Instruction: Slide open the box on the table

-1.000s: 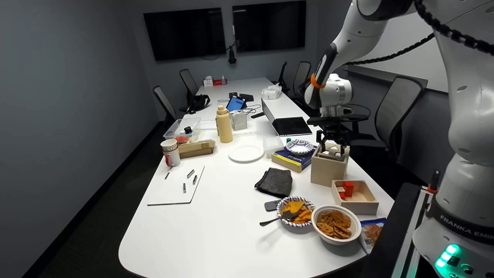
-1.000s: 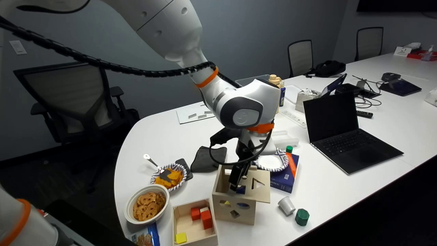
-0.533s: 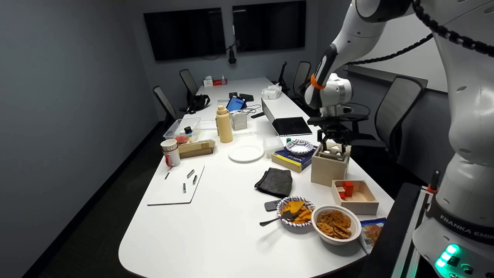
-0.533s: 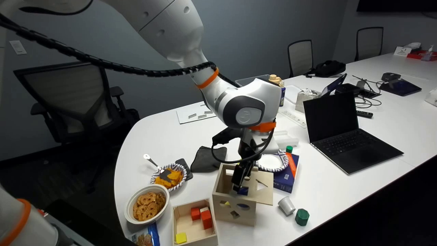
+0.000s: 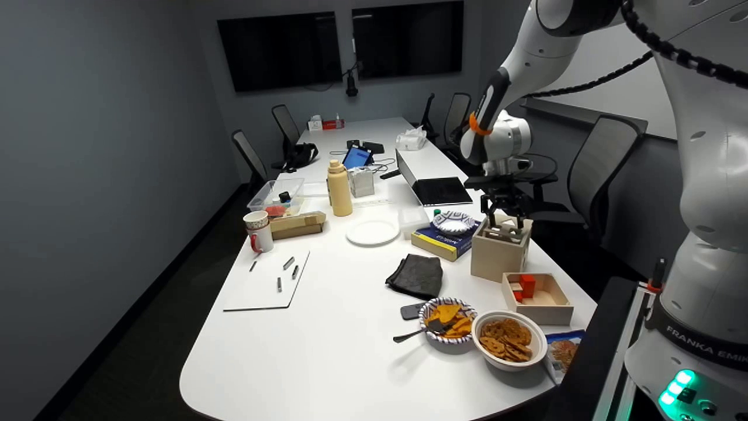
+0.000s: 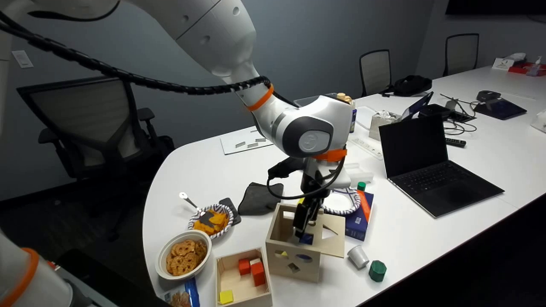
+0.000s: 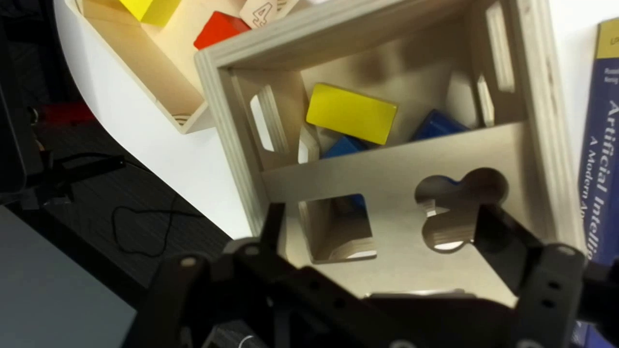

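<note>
Pale wooden box (image 5: 498, 257) near a long edge of the white table (image 5: 315, 351), toward its rounded end, stood partly open, lid (image 7: 394, 208) partway out, more sliding seemingly left, gripper (image 7: 382, 229) spread wide over it

The box (image 5: 500, 252) had free entrance beside its lid (image 7: 394, 217), but tray (image 5: 543, 316) and book (image 7: 602, 154) lay close on two sides.

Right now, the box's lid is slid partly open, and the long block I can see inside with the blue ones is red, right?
Nearly! In the wrist view, that's a yellow block, not red, inside the box with the blue ones. The lid is slid partly open.
</note>
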`<state>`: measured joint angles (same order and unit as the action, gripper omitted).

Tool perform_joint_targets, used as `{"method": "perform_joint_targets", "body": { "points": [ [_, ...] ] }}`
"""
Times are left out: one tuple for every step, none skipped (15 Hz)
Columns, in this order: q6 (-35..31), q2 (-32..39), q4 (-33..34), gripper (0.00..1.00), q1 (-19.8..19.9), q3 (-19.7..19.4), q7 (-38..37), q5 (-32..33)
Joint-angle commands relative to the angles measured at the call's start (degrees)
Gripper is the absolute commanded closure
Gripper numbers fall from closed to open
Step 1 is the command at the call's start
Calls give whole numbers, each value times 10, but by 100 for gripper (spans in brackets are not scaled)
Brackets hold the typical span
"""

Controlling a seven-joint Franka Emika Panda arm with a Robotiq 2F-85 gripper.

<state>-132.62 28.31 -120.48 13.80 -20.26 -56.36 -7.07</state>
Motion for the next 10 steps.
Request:
{"method": "perform_joint_targets", "body": {
  "points": [
    [14,3,16,0,-12,-13,-25,20],
    [14,2,17,0,-12,-13,-28,21],
    [11,-3,15,0,-11,-11,-28,18],
    [12,-8,13,0,-10,-10,-26,15],
    [15,-18,9,0,-9,-8,-23,11],
    [18,-32,3,0,-6,-6,-17,4],
    [16,-47,-4,0,-2,-2,-8,-5],
    [13,-69,-16,0,-2,-2,-6,-9],
    [9,-89,-25,0,-1,1,1,-17],
    [7,-107,-31,0,-3,-1,-2,-17]
  ]
}}
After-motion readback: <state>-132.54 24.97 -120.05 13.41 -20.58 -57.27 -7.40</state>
